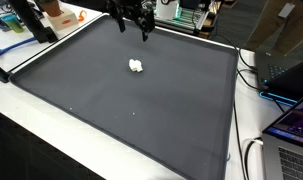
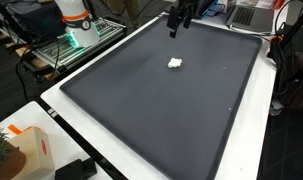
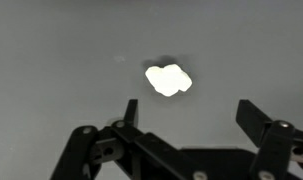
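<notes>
Your gripper (image 3: 187,108) hangs wide open near the far edge of the mat (image 1: 141,120), white lump (image 3: 168,80) just ahead of the jaws, long axis running finger to finger

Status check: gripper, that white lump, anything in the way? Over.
Gripper open, empty, hovering above the dark mat. White lump lies loose on the mat, untouched. Nothing between gripper and lump.

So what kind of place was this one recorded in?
Probably a robotics lab or office bench. A dark mat covers a white table, and laptops and cables crowd its edge. The open end effector hangs above a small white lump.
</notes>
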Robot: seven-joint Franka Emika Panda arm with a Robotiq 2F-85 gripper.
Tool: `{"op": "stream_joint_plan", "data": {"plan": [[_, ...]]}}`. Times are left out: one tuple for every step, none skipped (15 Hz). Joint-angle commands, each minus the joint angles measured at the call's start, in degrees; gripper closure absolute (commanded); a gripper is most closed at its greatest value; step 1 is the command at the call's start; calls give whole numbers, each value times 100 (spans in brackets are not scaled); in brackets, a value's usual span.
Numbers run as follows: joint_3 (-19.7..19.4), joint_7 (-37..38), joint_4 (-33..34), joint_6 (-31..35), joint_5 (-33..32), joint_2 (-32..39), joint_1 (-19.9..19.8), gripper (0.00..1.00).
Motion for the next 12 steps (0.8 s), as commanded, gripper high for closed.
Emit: {"op": "stream_joint_plan", "data": {"plan": [[-1236,-518,103,234,844,-528,1024,0],[-1277,-506,198,202,843,-420,1074,0],[-1290,-503,239,192,845,-363,1092,0],[-1292,-498,256,189,847,-340,1096,0],[-1296,-302,355,284,660,-131,1117,0],[-1481,-440,514,240,870,15,1312,0],[-1901,-445,696,214,942,121,1692,0],[-2327,-494,901,140,995,221,2105,0],[-2768,-644,1139,59,1119,327,2533,0],[-3205,-649,1331,15,1124,379,2953,0],[-3644,-818,1578,-160,1267,453,3383,0],[-4108,-1032,1815,-317,1488,539,3832,0]]}}
